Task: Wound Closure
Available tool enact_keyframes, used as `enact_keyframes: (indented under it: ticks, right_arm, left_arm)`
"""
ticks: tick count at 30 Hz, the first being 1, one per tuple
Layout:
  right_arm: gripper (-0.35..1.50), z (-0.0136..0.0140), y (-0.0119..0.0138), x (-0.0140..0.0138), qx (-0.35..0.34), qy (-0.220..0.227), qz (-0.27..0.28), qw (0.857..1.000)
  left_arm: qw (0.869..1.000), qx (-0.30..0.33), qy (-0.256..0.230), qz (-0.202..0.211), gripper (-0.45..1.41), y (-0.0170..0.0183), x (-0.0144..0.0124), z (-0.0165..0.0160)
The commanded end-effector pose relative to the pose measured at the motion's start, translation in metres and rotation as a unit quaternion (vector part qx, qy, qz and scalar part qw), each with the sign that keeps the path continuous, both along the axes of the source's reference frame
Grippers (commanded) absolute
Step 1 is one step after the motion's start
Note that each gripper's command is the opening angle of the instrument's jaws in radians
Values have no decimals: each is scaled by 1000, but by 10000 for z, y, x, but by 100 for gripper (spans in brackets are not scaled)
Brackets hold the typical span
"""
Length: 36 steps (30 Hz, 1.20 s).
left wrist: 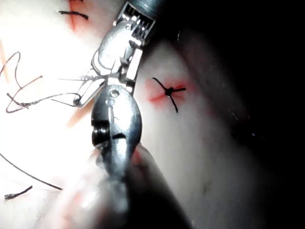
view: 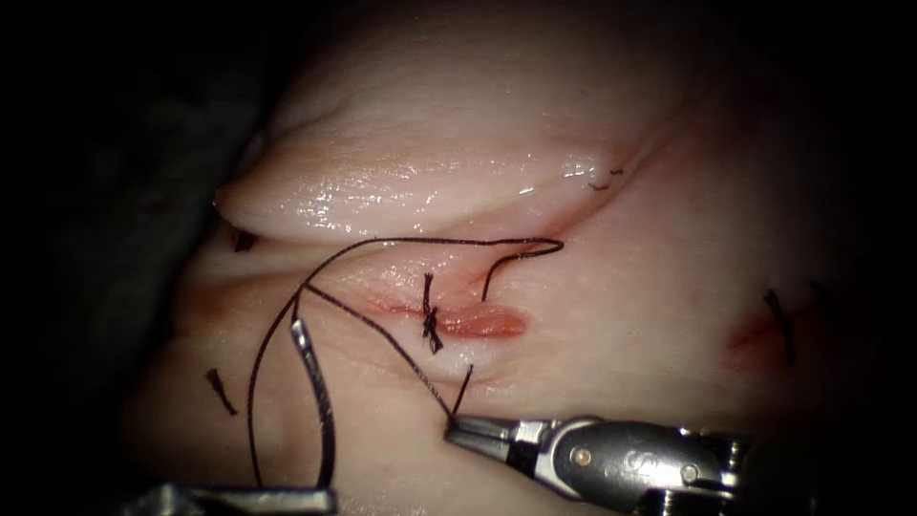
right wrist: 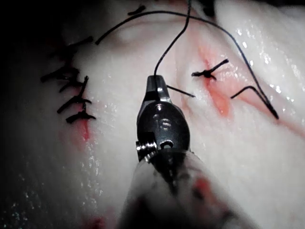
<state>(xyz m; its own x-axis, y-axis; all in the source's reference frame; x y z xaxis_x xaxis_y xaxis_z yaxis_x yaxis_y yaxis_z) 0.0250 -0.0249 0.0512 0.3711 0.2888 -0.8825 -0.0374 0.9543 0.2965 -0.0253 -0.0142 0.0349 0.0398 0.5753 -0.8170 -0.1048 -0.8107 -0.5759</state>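
1. Needle [view: 320, 401], endoscope view: curved, left of the cut [view: 478, 323], clear of the tissue [view: 621, 315]; its lower end is clamped in the left tool [view: 320, 499], thread end up. The right tool [view: 457, 432] has its jaws closed on the thread below the knotted stitch [view: 431, 325]. Red fluid [view: 487, 325] lies in the cut.
2. Left wrist view: left tool's [left wrist: 107, 169] jaw state cannot be told here; right tool [left wrist: 83, 98] beyond it pinches thread [left wrist: 33, 101]. A tied stitch [left wrist: 169, 90] sits nearby.
3. Right wrist view: right tool [right wrist: 155, 83] closed on thread [right wrist: 169, 45]; knot [right wrist: 207, 73] just beside it; a row of stitches [right wrist: 71, 95] close together.
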Motion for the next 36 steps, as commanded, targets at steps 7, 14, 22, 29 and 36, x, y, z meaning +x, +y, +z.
enact_keyframes:
  ticks: [7, 14, 22, 29, 36]
  right_arm:
    - [-35, -45, -47, 25, 11, 9, -35, 999]
    - [-35, -66, -64, 41, 18, 33, -61, 997]
    - [116, -67, -36, 33, -44, 38, -1, 998]
    - [130, -60, -12, 4, -99, 10, 33, 994]
    - [131, -48, 1, -4, -147, -22, 39, 988]
  left_arm:
    - [1000, -10, 17, -16, -45, -25, 1, 2]
    - [999, -29, 18, -29, -45, -34, 4, -13]
    - [994, -60, 38, -79, -45, -42, 37, -30]
    - [988, -76, 71, -114, -45, -43, 77, -36]
    - [980, -88, 99, -148, -45, -35, 109, -37]
